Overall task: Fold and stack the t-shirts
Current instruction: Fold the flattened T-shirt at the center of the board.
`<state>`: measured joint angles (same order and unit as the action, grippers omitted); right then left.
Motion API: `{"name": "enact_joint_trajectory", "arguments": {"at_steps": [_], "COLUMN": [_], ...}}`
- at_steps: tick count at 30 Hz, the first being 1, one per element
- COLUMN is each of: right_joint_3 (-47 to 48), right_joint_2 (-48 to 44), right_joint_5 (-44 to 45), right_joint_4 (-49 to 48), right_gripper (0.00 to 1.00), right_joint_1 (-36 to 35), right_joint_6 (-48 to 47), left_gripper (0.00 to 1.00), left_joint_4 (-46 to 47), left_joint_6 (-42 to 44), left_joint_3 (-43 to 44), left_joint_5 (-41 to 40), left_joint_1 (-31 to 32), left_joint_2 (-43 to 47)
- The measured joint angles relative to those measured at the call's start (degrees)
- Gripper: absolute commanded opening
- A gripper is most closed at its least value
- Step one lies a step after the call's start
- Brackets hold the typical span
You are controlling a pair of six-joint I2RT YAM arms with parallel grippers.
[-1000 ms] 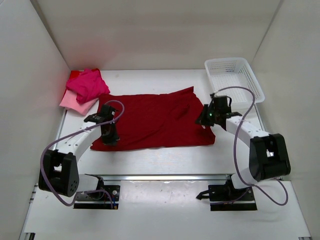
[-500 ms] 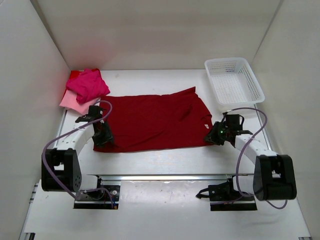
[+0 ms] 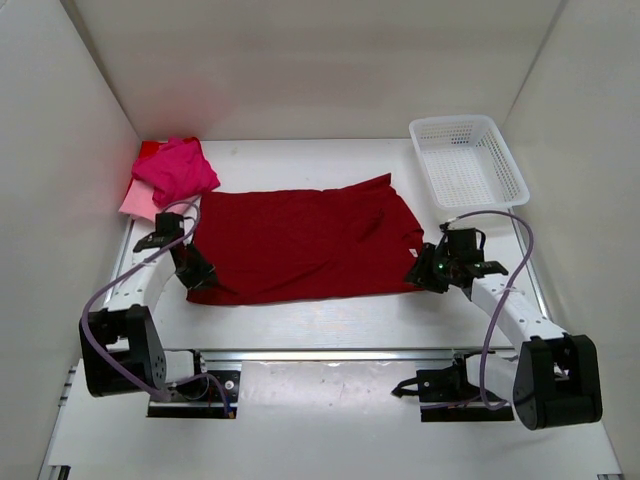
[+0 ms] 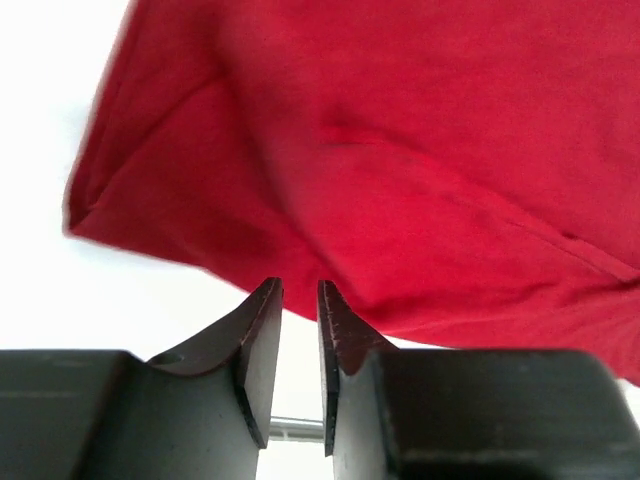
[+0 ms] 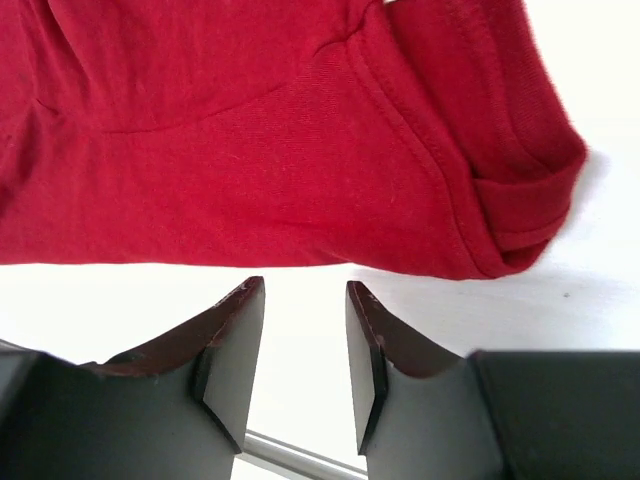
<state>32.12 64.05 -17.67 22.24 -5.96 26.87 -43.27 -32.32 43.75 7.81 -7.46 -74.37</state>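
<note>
The large dark crimson t-shirt [image 3: 305, 245] lies spread flat mid-table. My left gripper [image 3: 200, 272] sits at its near-left corner. In the left wrist view its jaws [image 4: 300, 290] stand a narrow gap apart with nothing between them, just short of the cloth's hem [image 4: 400, 150]. My right gripper [image 3: 420, 272] is at the shirt's near-right corner. It is open and empty [image 5: 305, 290], on bare table just below the sleeve hem [image 5: 250, 130]. The hot pink t-shirt [image 3: 178, 168] lies crumpled on the pale pink t-shirt [image 3: 138, 203] at the far left.
A white mesh basket [image 3: 455, 121] stands at the far right. White walls close in the table on the left, back and right. A metal rail [image 3: 320, 355] runs along the near edge between the arm bases.
The right gripper moved from the shirt's right edge to its near-right corner and is off the cloth. The left gripper slid left, still at the near-left corner. The shirt shifted slightly right.
</note>
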Motion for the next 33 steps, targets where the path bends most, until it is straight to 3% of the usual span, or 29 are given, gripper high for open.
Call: {"name": "enact_joint_trajectory", "arguments": {"at_steps": [6,17,25,29,31,33], "right_joint_3": [2.38,2.36,1.66,1.68,1.66,1.62], "right_joint_2": [3.48,4.33,4.22,4.22,4.22,4.24], "right_joint_5": [1.70,-1.33,-3.63,-4.35,-4.68,-4.90], "right_joint_4": [-0.33,-2.82,-4.28,-5.18,-5.22,-5.38], "right_gripper": [0.35,0.36,0.38,0.38,0.38,0.39], "right_joint_1": [-0.79,-1.66,-1.97,-1.97,-1.97,-2.12], "right_joint_6": [-1.88,-1.36,-0.85,-0.81,-0.79,-0.76], "left_gripper": [0.40,0.36,0.51,0.49,0.40,0.37], "left_joint_4": [-0.35,6.21,10.25,10.95,11.39,11.80], "left_joint_6": [0.79,6.32,11.23,12.52,12.83,12.96], "left_joint_3": [1.66,2.82,0.37,-1.66,-2.43,-2.99], "left_joint_5": [-7.50,-14.99,-15.82,-14.75,-13.90,-13.09], "left_joint_1": [-1.40,-0.74,-0.46,0.50,0.61,0.37], "left_joint_2": [0.20,-5.25,-6.32,-6.45,-6.43,-6.43]}}
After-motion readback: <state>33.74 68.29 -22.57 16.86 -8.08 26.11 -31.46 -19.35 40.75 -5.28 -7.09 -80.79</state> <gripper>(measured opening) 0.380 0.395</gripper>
